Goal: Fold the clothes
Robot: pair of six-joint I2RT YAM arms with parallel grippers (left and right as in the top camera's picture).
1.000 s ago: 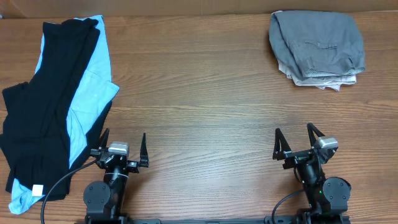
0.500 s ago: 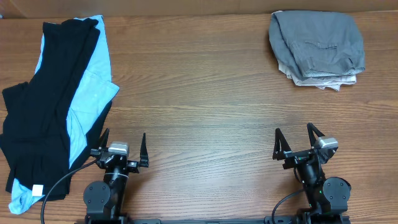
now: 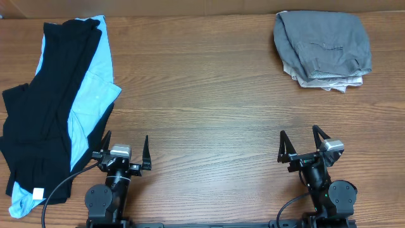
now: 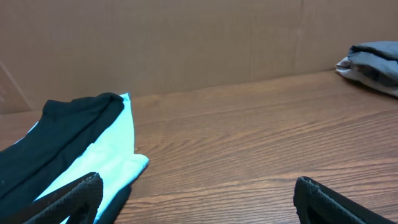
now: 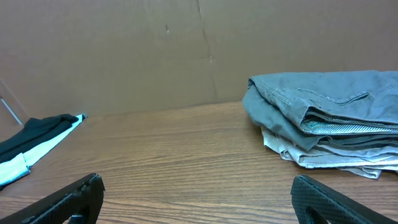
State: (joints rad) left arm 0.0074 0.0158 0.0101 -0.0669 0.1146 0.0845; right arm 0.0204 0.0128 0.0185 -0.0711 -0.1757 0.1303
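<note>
An unfolded black garment [image 3: 38, 107] lies over a light blue garment [image 3: 92, 95] at the table's left side; both show in the left wrist view, the black one [image 4: 56, 137] and the blue one [image 4: 102, 158]. A folded stack of grey clothes [image 3: 323, 47] sits at the back right, also in the right wrist view [image 5: 323, 118]. My left gripper [image 3: 125, 147] is open and empty near the front edge, just right of the blue garment. My right gripper [image 3: 299, 142] is open and empty at the front right, well in front of the stack.
A brown cardboard wall [image 5: 124, 50] stands behind the table's far edge. The wooden table [image 3: 202, 101] runs bare between the two clothing piles. The arm bases and a black cable [image 3: 60, 187] sit at the front edge.
</note>
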